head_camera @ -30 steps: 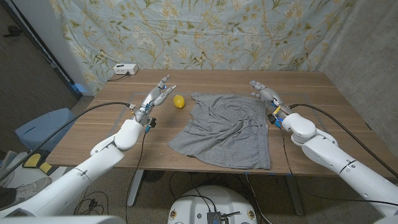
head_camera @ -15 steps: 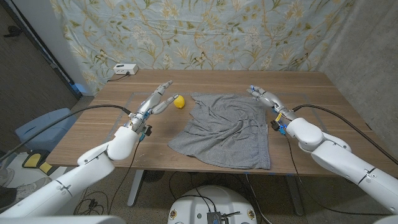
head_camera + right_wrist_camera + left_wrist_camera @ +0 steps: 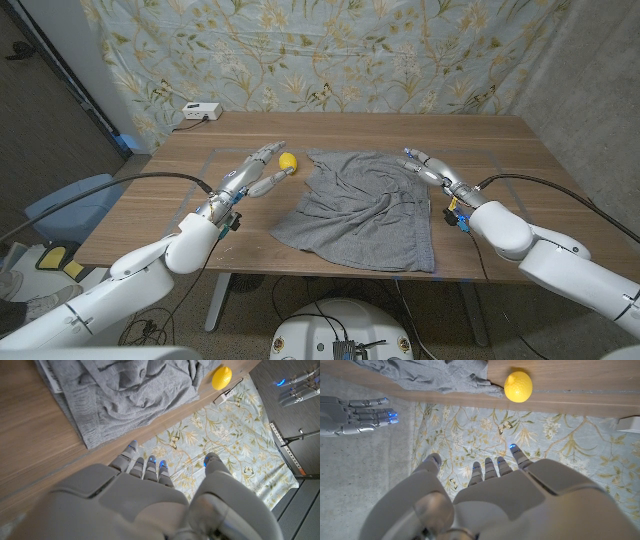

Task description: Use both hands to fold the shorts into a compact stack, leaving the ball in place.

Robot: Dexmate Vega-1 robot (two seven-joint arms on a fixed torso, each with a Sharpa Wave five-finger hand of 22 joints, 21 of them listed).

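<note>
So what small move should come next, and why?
Probably lower the right hand onto the far right corner of the shorts to grip it. Both hands hold nothing, the shorts lie spread unfolded, and the left hand sits by the ball.

wooden table (image 3: 500, 135) | grey shorts (image 3: 365, 210) spread, rumpled | yellow ball (image 3: 288, 160) just beside | white box (image 3: 200, 111) far corner
</note>
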